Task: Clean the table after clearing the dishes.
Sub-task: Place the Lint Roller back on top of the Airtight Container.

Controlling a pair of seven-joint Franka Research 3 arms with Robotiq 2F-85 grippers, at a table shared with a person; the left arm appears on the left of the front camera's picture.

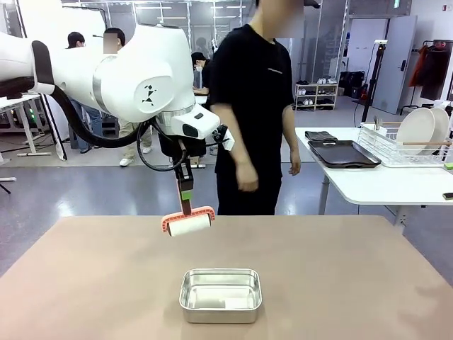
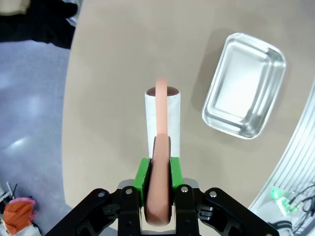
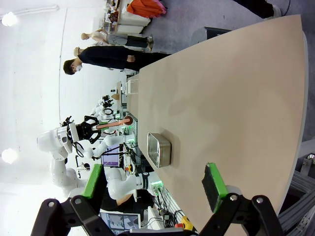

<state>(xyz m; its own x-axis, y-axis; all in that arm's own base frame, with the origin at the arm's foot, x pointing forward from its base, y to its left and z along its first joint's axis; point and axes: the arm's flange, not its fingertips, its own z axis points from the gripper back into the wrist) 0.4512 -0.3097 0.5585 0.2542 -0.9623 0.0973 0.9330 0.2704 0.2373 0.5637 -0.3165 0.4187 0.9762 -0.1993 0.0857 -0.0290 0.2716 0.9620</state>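
One left hand (image 2: 157,196) clamped on lint roller (image 1: 189,224) handle, its lower end visible in front of pads.

My front view is evenly lit from overhead; the table (image 1: 318,283) reads as flat matte tan without glare. The steel pan (image 1: 220,295) throws a soft, short shadow and carries a dull sheen on its floor. The background hall is sharp enough, slightly softer with distance.

In my left wrist view the pan interior is washed almost white. The lint roller (image 2: 162,120) casts a faint shadow. Edges bend from the wide-angle lens, and the floor shows pale reflections.

My right wrist view is overexposed along one side, where ceiling lamps (image 3: 9,18) bloom into white. The table edge curves strongly.
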